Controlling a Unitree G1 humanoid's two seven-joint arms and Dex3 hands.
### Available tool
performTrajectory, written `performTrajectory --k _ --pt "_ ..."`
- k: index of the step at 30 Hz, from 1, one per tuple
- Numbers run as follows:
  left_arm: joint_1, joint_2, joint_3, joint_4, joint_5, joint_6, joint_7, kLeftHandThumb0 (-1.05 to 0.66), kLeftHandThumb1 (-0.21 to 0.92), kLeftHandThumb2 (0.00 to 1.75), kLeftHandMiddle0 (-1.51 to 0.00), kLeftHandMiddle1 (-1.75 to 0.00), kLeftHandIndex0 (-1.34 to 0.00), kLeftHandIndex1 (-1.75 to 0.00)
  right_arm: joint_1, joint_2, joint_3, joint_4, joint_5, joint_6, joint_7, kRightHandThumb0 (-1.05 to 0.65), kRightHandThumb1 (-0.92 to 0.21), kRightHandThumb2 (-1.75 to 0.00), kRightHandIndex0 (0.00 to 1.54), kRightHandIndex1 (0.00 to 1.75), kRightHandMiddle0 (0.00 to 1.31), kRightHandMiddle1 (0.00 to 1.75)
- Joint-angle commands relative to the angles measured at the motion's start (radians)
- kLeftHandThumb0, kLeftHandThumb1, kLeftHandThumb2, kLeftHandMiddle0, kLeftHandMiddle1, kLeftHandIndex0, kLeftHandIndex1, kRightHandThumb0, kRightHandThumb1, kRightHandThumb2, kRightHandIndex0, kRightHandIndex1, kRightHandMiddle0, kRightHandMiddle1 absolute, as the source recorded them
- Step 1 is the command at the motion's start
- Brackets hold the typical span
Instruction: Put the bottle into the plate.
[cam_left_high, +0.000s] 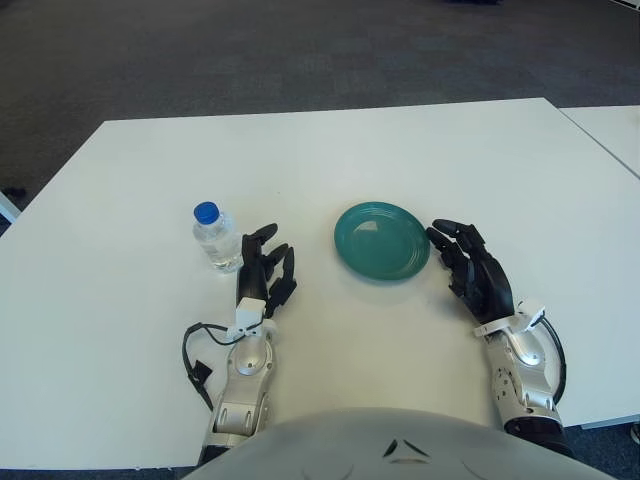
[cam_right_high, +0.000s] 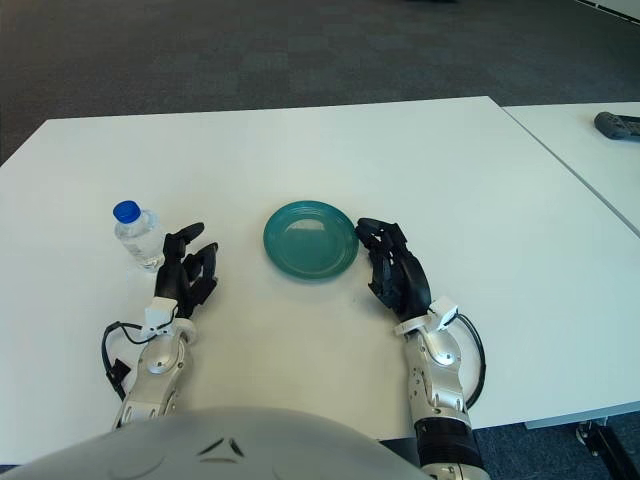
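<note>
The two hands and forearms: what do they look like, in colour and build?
Both alike: the left hand and right hand have black five-finger hands on silver-grey forearm shells. A white piece sits at each wrist, and a black cable loops beside each forearm.

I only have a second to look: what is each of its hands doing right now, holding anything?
Left hand: open, holding nothing, just right of the bottle.
Right hand: open, holding nothing, beside the plate.

A white table (cam_left_high: 330, 160) carries a clear bottle (cam_left_high: 215, 238) with a blue cap, standing upright toward the left, and a green plate (cam_left_high: 382, 240) near the middle, well apart from the bottle.
</note>
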Motion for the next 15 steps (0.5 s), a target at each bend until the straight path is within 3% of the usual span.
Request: performTrajectory --k 1,15 --pt "0.004 -0.025 0.010 0.005 -0.001 0.000 0.011 -0.80 0.92 0.43 -0.35 -0.36 -0.01 -0.98 0.002 0.004 0.003 0.012 -0.010 0.021 -0.003 -0.64 -0.92 -0.76 0.37 0.45 0.13 1.00" --pt "-0.005 -0.021 0.016 0.006 -0.006 0.004 0.009 -0.79 0.92 0.38 -0.38 -0.33 -0.02 -0.98 -0.006 0.009 0.010 0.021 -0.017 0.019 -0.011 -0.64 -0.92 -0.76 0.37 0.45 0.13 1.00"
